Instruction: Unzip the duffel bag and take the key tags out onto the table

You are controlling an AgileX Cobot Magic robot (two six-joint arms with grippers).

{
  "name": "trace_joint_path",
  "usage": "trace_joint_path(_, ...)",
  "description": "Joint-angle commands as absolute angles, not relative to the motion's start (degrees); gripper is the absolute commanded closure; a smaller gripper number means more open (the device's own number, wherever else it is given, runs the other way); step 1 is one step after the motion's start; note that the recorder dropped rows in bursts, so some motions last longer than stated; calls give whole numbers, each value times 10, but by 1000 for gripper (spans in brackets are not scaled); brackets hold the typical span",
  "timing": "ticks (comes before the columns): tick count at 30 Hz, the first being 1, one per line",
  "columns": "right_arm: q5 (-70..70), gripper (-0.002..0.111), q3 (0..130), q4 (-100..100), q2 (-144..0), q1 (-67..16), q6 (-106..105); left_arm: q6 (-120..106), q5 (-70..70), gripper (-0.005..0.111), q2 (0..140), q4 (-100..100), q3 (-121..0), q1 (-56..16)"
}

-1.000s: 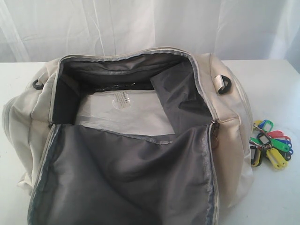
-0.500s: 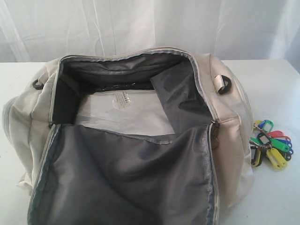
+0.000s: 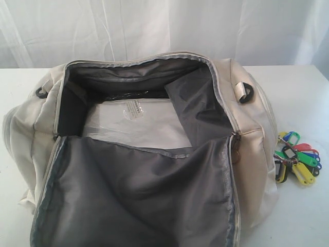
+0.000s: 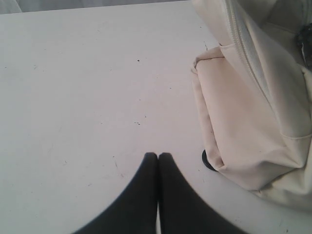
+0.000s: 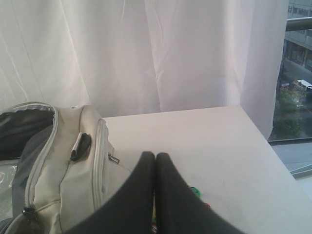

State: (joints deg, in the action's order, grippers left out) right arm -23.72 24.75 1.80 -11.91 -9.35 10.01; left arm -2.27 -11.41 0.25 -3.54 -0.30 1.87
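Note:
The cream duffel bag (image 3: 247, 128) lies unzipped on the white table (image 3: 303, 216), its grey-lined flap folded toward the camera. The bunch of coloured key tags (image 3: 297, 157) rests on the table just right of the bag. Neither gripper shows in the exterior view. In the left wrist view my left gripper (image 4: 157, 155) is shut and empty over bare table, beside the bag's end (image 4: 248, 126). In the right wrist view my right gripper (image 5: 155, 156) is shut and empty, raised beside the bag (image 5: 63, 165); its fingers hide most of the key tags (image 5: 195, 191).
Inside the bag a clear plastic-wrapped white sheet (image 3: 136, 123) lies on the bottom. A black D-ring (image 3: 245, 93) sits on the bag's right end. White curtains (image 3: 164, 25) hang behind the table. The table's right edge (image 5: 280, 165) runs close to a window.

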Motion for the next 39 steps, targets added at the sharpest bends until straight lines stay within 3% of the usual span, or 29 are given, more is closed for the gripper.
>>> trace_joint_path(1, -228, 108, 245, 20, -115, -96, 103, -24, -116, 106, 0, -42, 0, 20)
trace_joint_path(10, -190, 108, 232, 67, -115, -92, 103, -24, -116, 106, 0, -42, 0, 20)
trace_joint_path(26, -57, 108, 0, 75, 0, -92, 107, -24, -116, 106, 0, -42, 0, 20)
trace_joint_path(30, -164, 108, 0, 75, 0, -92, 107, -24, -116, 106, 0, -42, 0, 20)
trace_joint_path(39, -199, 108, 0, 73, 0, -92, 107, -24, -116, 106, 0, -42, 0, 20)
